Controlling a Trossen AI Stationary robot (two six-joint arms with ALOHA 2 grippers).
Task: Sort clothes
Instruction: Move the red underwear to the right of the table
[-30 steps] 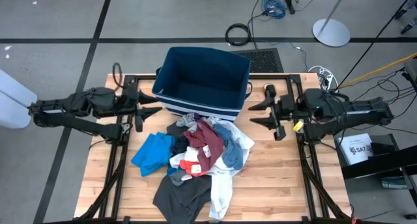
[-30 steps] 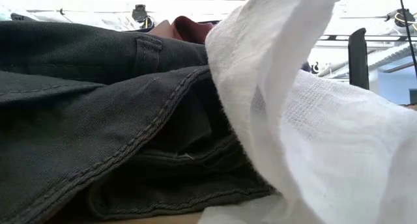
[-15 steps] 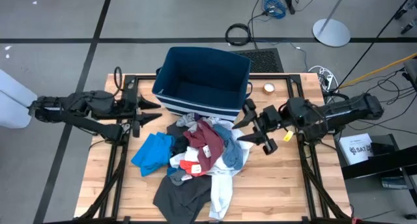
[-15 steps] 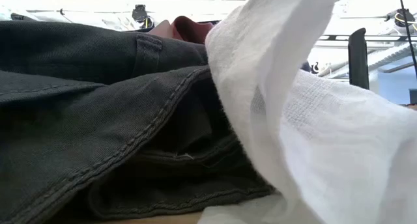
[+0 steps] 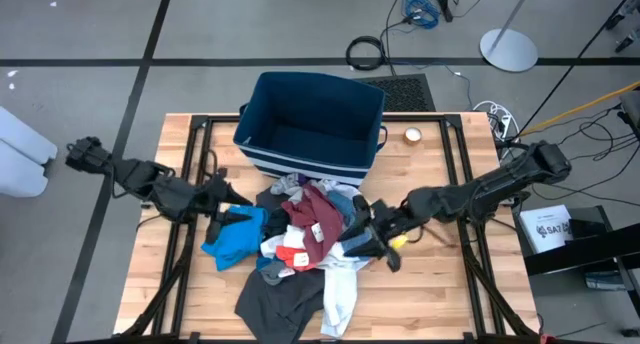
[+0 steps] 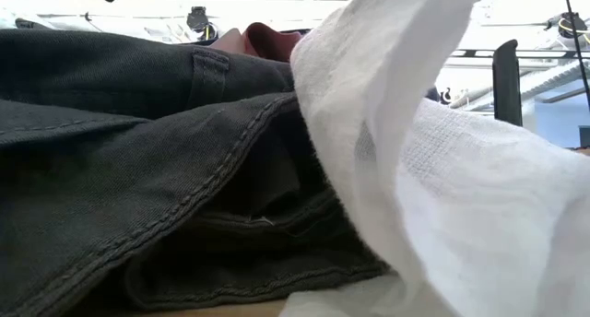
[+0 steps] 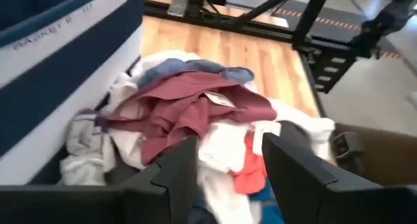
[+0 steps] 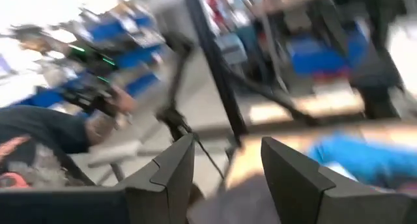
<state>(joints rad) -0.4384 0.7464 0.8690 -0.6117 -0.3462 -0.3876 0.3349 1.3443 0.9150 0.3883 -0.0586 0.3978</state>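
Observation:
The clothes lie in a heap [image 5: 310,234] in the middle of the wooden table, resting on each other and on the tabletop. A maroon top [image 5: 315,216] [image 7: 195,103] is on top. A bright blue top [image 5: 232,236] lies at the left, and a dark grey garment [image 5: 275,302] [image 6: 138,170] and a white one [image 5: 340,289] [image 6: 442,170] lie at the near side. My left gripper [image 5: 228,206] [image 7: 228,165] hovers open at the heap's left side, over the blue top's far edge. My right gripper [image 5: 362,234] [image 8: 228,172] hovers open over the heap's right edge.
A dark blue bin [image 5: 310,124] [image 7: 58,61] with white stripes stands open at the table's far side, right behind the heap. A small round object [image 5: 412,136] lies to its right. Bare wood shows at the near right [image 5: 430,294] and near left [image 5: 170,294].
Both grippers have left their places beside the bin and come down toward the heap. The left one has swung toward the near edge and the blue top. The right one has reached toward the table's left and near edge, rolling as it went. The clothes have not moved.

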